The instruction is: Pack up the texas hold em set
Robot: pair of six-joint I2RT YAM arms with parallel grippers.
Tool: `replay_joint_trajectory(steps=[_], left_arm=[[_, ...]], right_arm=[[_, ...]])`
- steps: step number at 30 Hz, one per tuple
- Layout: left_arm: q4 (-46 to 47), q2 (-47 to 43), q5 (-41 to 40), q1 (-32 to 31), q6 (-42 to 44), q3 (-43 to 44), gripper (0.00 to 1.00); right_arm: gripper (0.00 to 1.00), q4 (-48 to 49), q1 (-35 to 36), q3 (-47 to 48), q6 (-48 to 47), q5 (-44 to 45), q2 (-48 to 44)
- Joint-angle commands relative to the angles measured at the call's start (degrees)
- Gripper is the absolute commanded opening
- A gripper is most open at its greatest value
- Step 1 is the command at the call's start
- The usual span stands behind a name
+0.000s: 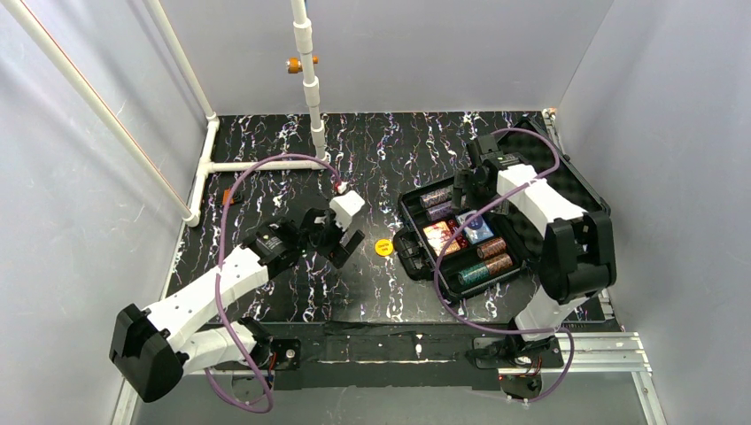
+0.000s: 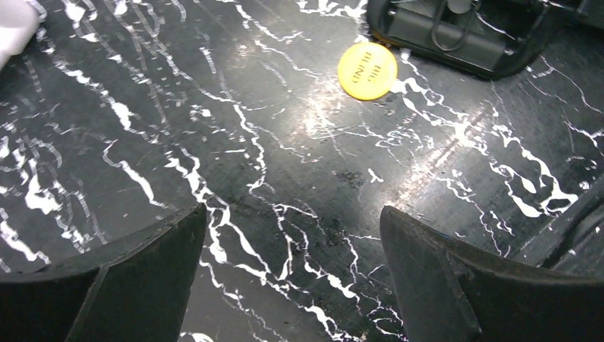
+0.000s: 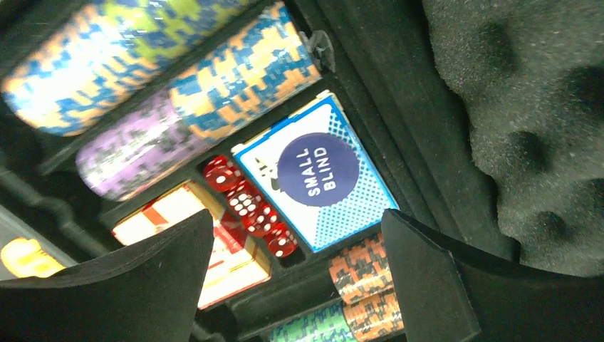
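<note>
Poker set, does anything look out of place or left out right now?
Yes: the yellow Big Blind button lies on the table beside the open case, outside it. The chip stacks, blue deck, red deck, red dice and Small Blind button sit inside the case.

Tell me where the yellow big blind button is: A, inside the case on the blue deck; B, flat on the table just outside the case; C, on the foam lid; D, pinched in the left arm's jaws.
B: the yellow button lies flat on the table, just outside the case, with nothing gripping it.
</note>
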Motion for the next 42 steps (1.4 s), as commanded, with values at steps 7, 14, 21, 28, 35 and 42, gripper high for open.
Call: replay_joint_trajectory(steps=[7,14,21,28,35,42], left_arm=[[8.3,3.1,10.5,-2.1,6.5,-5.3,0.88],[8.8,9.4,17.5,-2.3,10.4,-4.2,0.86],[9.9,12.1,17.1,-2.3,14.4,-3.6,0.86],[13.2,14.7,20.2,-3.0,17.9,-4.5,0.85],[19.2,21.6,19.1,-3.1,15.0,-2.5,0.78],[22.0,28.1,17.4,-3.1,13.2,1.2,0.78]], right_arm=[[0.98,7.1,-0.3,-3.3,-1.9,-8.3,-14.5],[0.98,11.3,-0.3,-8.2,-2.4,-11.9,-21.4],[0.98,12.4,-0.3,-9.9,-2.2,-14.4,-25.1],[0.98,12.4,-0.3,-10.8,-2.3,-15.6,-26.3],[0.98,12.7,-0.3,-12.0,-1.8,-16.6,-28.1],[0.98,12.7,-0.3,-13.0,-1.6,-17.9,-30.0]])
